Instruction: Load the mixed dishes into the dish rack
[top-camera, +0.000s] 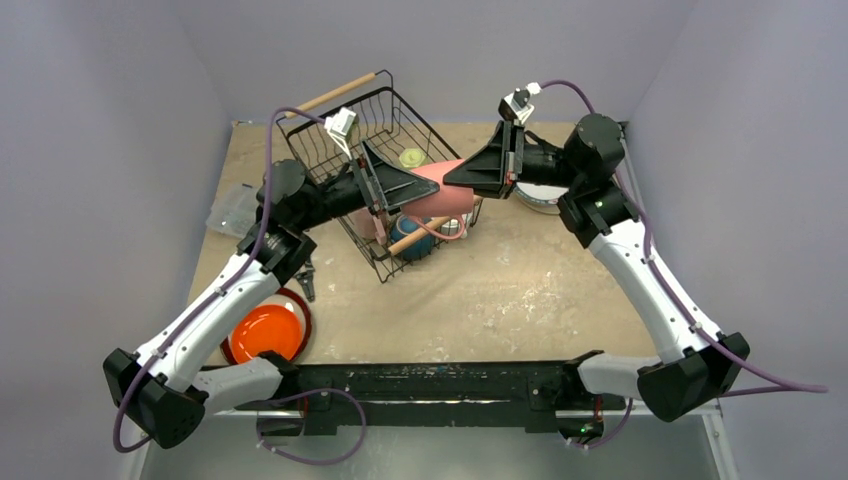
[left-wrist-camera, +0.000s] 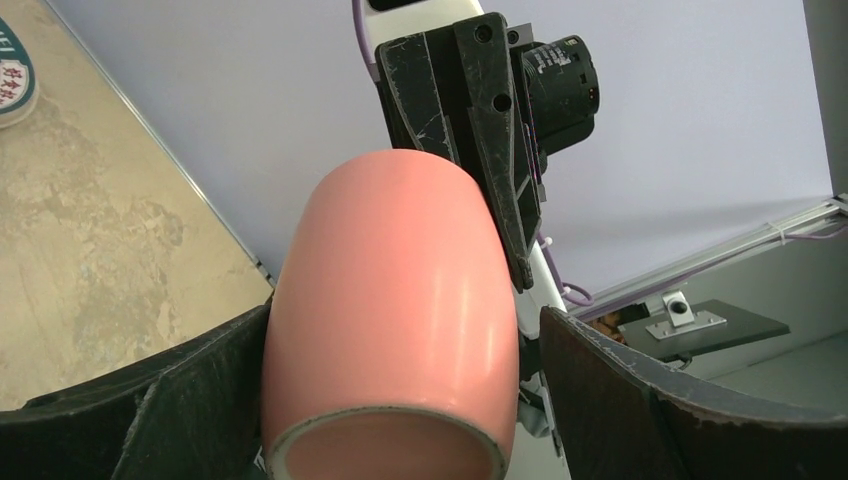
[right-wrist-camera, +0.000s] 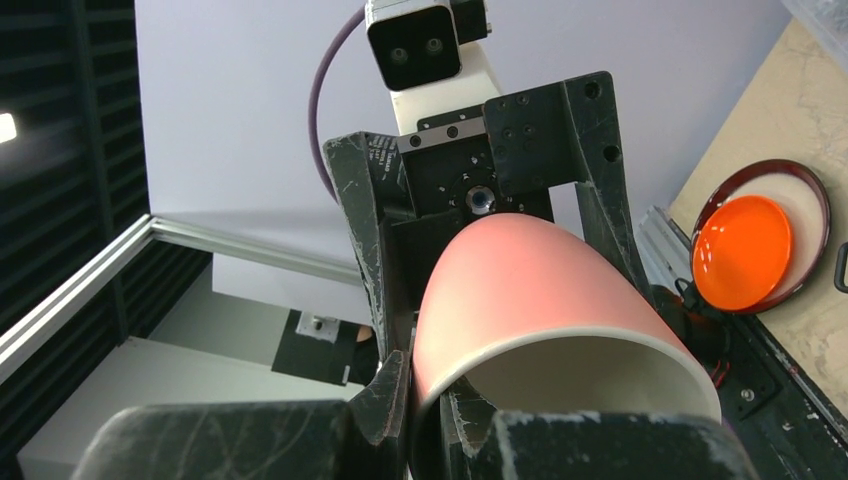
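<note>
The pink mug (top-camera: 442, 192) hangs on its side over the near right corner of the dish rack (top-camera: 325, 150). My right gripper (top-camera: 452, 180) is shut on the mug's rim wall, with one finger inside and one outside (right-wrist-camera: 425, 400). My left gripper (top-camera: 425, 188) straddles the mug's base end with its jaws open (left-wrist-camera: 400, 400). Its left finger touches the mug (left-wrist-camera: 390, 300) and the other stands apart. The rack holds a yellow-green mug (top-camera: 411, 157), a teal bowl (top-camera: 408, 247) and a white cup (top-camera: 450, 228).
An orange plate (top-camera: 265, 330) lies on a dark red-rimmed plate (top-camera: 301, 302) at the near left, also in the right wrist view (right-wrist-camera: 745, 250). A teal-rimmed white plate (top-camera: 540, 198) lies by the right arm. Black pliers (top-camera: 305, 280) and a clear plastic piece (top-camera: 232, 208) lie at left.
</note>
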